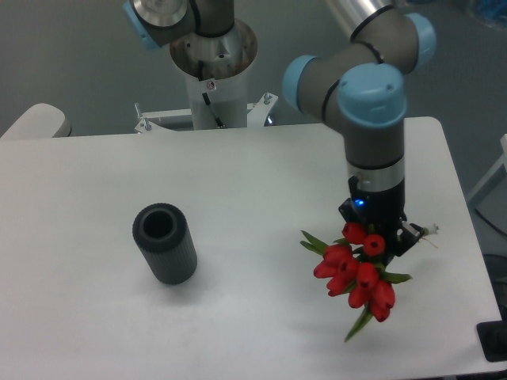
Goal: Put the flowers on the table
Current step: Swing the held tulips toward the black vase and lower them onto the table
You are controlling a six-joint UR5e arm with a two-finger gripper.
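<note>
one bunch of flowers [355, 273], one cylinder [165, 243]

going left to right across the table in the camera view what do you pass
Dark grey ribbed cylinder → flowers hanging at the gripper, all over the white table.

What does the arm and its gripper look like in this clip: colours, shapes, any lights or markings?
The arm is built of grey metallic tubes with rounded joints capped in light blue. Its wrist narrows to a black section showing a small blue light. The gripper is black with two fingers. The white base column carries a small red-marked sticker and a dark cable.
</note>
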